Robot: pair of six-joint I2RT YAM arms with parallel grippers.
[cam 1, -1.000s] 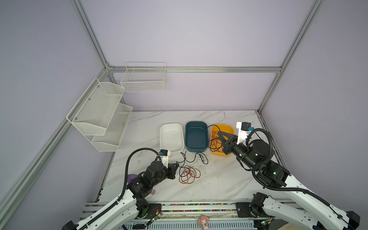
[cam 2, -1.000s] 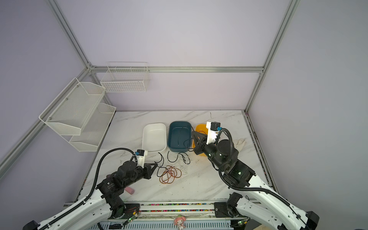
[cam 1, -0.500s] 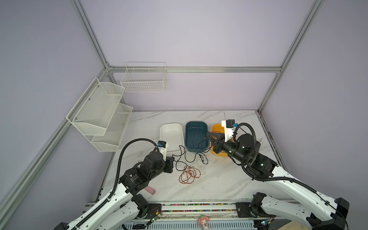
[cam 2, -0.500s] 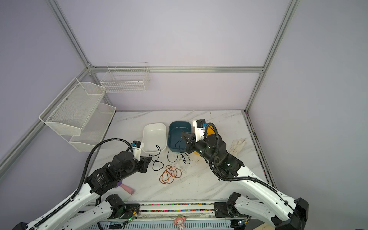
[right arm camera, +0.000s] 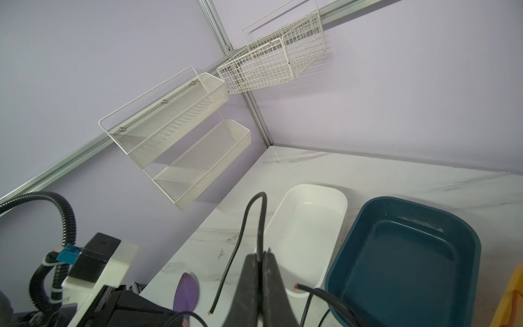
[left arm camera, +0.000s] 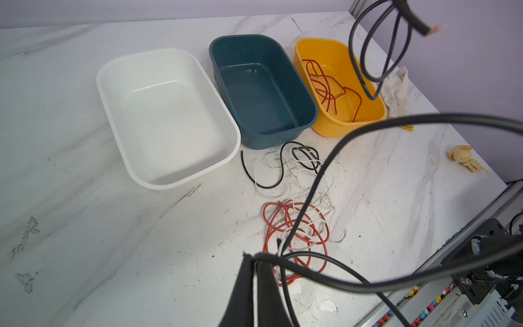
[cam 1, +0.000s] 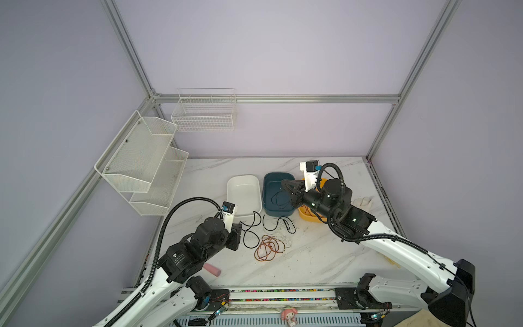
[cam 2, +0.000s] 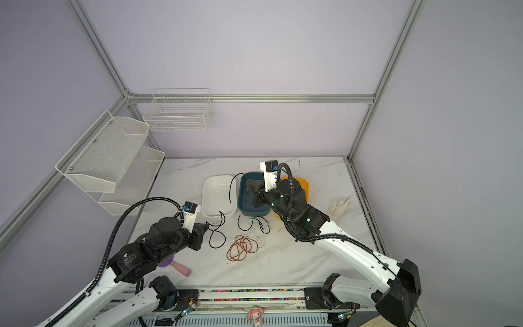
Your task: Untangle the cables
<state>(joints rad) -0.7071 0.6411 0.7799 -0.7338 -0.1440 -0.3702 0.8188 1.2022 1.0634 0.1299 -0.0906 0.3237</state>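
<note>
**Grippers.** My left gripper [left arm camera: 256, 262] is clamped shut on a black cable [left arm camera: 424, 115], well above the marble table [cam 1: 325, 254] just in front of the white bin [left arm camera: 169, 184]. My right gripper [right arm camera: 261, 256] is pinched shut on a black strand [right arm camera: 259, 194] that loops up out of the jaws. In both top views this gripper hangs over the blue bin [cam 1: 265, 189]. Whether both grip the same cable I cannot tell.

**Cables.** The other cables [cam 1: 268, 240] lie tangled on the table between my arms, just in front of the blue bin. Black and white strands lie nearest the bins, and red-orange coils [cam 1: 267, 249] lie nearest the front rail [cam 1: 283, 294].

**Room to move.**
- Open marble lies left of the white bin and front right of the tangle, up to the rail.
- The left wall carries a two-tier mesh shelf [cam 1: 135, 158] and the back wall a wire basket [cam 1: 203, 119]. Both hang above the table.
- A white glove [cam 1: 362, 202] lies near the right edge, beside the yellow bin [left arm camera: 339, 127].
- A pink item [cam 1: 212, 269] lies by my left arm, near the front edge.
- A small toy [left arm camera: 460, 154] sits towards the front right corner.

**Containers.** The three bins stand side by side: white, blue, yellow. In the left wrist view the white and blue bins show bare floors. The yellow bin holds a looped red cable [left arm camera: 325, 82].
</note>
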